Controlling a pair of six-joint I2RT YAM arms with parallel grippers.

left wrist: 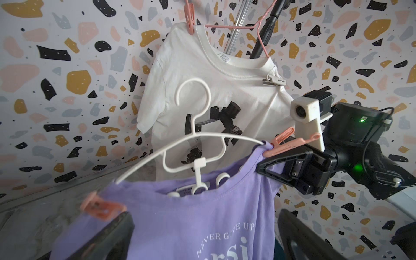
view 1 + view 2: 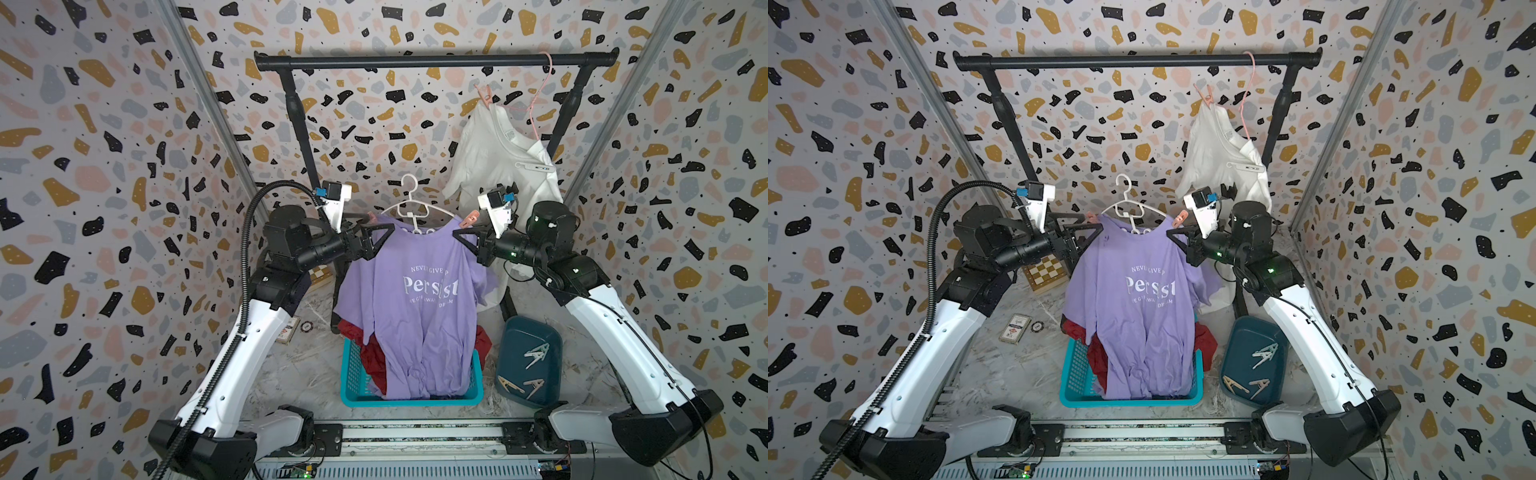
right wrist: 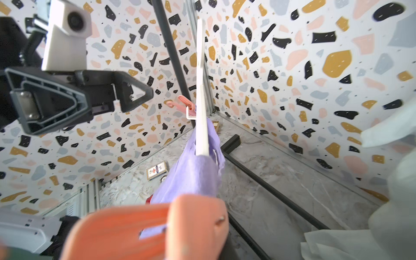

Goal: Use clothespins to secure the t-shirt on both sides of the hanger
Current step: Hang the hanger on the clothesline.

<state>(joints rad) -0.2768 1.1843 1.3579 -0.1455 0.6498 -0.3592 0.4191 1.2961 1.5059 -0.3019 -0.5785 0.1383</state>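
A purple t-shirt [image 2: 415, 324] hangs on a white hanger [image 2: 409, 195] over the basket; its hook is free of the rail. A pink clothespin [image 2: 371, 217] [image 1: 102, 208] is clipped on the shirt's left shoulder. My left gripper [image 2: 380, 241] [image 1: 204, 225] stands open just below that pin, one finger on either side of the shirt's shoulder. A peach clothespin [image 2: 469, 219] [image 1: 290, 144] is clipped on the right shoulder. Under it my right gripper [image 2: 459, 237] [image 1: 267, 166] is shut on the shirt's shoulder. In the right wrist view that pin [image 3: 157, 229] hides the jaws.
A dark teal tray [image 2: 528, 328] at the right holds three clothespins [image 2: 536, 353]. The turquoise basket [image 2: 411, 401] holds red cloth [image 2: 372, 353]. A white t-shirt [image 2: 494, 158] hangs pinned on a pink hanger from the black rail [image 2: 432, 61]. A card box [image 2: 289, 330] lies left.
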